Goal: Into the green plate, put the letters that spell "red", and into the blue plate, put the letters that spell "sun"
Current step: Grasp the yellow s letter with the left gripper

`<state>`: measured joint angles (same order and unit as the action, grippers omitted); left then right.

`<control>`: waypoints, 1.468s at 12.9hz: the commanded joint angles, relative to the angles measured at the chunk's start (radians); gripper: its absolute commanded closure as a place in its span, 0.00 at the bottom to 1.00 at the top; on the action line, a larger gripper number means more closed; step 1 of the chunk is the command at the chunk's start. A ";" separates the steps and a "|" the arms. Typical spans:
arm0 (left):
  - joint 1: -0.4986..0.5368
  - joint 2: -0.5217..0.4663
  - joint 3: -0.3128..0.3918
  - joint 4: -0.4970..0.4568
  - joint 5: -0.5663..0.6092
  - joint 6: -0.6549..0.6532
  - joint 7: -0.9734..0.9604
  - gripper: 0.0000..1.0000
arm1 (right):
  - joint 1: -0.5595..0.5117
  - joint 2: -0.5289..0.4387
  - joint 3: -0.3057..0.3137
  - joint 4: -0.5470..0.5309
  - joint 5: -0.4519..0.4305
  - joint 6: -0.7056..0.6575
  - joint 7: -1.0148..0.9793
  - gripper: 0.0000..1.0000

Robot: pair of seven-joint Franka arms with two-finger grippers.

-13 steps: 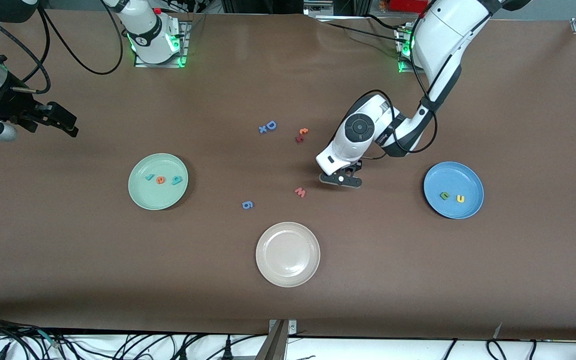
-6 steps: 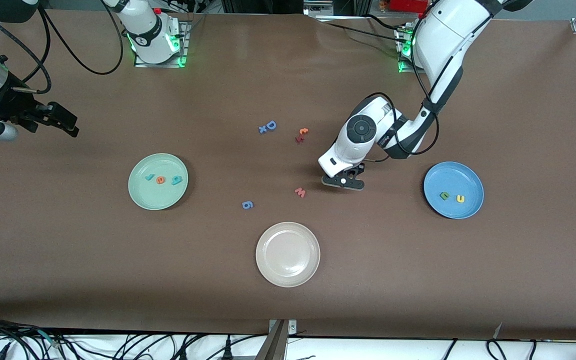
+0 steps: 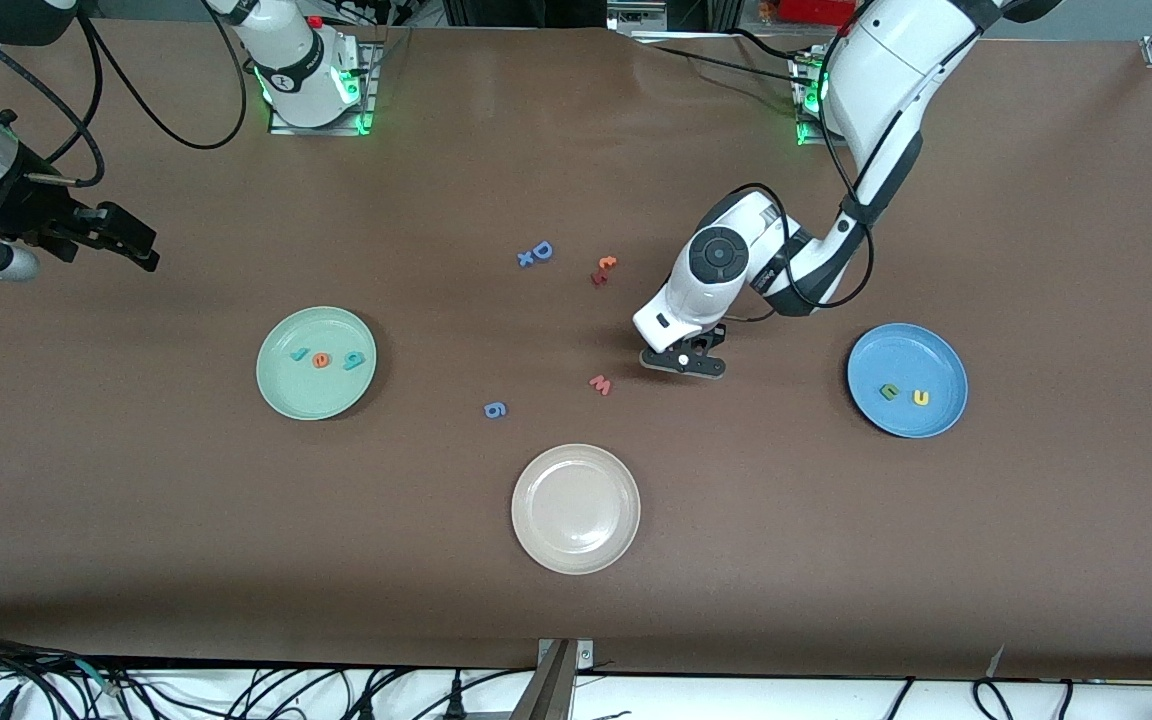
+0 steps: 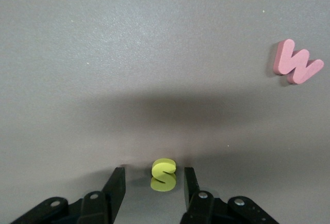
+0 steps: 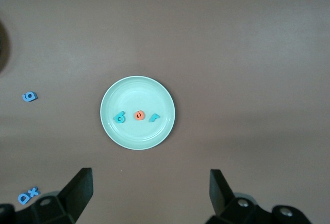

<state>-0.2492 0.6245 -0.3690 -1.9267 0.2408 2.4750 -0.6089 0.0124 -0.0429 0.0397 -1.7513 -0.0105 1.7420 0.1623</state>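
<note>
**Left gripper straddles the yellow s; closure in progress**

Note the left gripper (image 3: 683, 362), low over the table beside the red w (image 3: 600, 384). Over the last second it has shifted only slightly and its fingers (image 4: 117, 185) have narrowed a little. They stand apart on either side of the yellow s (image 4: 164, 174), not yet clamped.

The green plate (image 3: 281, 400) holds r, e and d. The blue plate (image 3: 948, 350) holds two letters; the s appears to be last.

The right gripper (image 3: 121, 245) waits, fingers wide apart.

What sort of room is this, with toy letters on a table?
Probably a robotics lab: two white arms bolted along a brown-covered table, loose cables at its edge, and foam letters sorted into a green plate and a blue plate.
</note>
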 commanded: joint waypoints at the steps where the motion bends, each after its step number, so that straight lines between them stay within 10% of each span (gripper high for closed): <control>1: -0.009 0.012 0.002 0.005 0.034 0.009 -0.028 0.46 | -0.014 0.006 0.019 0.026 -0.009 -0.030 0.000 0.00; 5: -0.012 0.021 0.002 0.005 0.034 0.027 -0.028 0.48 | -0.011 0.006 0.020 0.026 -0.009 -0.033 0.002 0.00; 13: 0.008 0.001 0.004 0.002 0.035 0.018 0.004 0.90 | -0.009 0.006 0.020 0.026 -0.008 -0.035 0.000 0.00; 19: 0.361 -0.104 0.012 -0.011 0.015 -0.103 0.537 0.94 | -0.009 0.006 0.020 0.026 -0.008 -0.035 0.000 0.00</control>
<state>0.0011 0.5640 -0.3418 -1.9124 0.2419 2.4113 -0.2200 0.0126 -0.0430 0.0493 -1.7507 -0.0105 1.7310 0.1622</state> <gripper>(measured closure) 0.762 0.000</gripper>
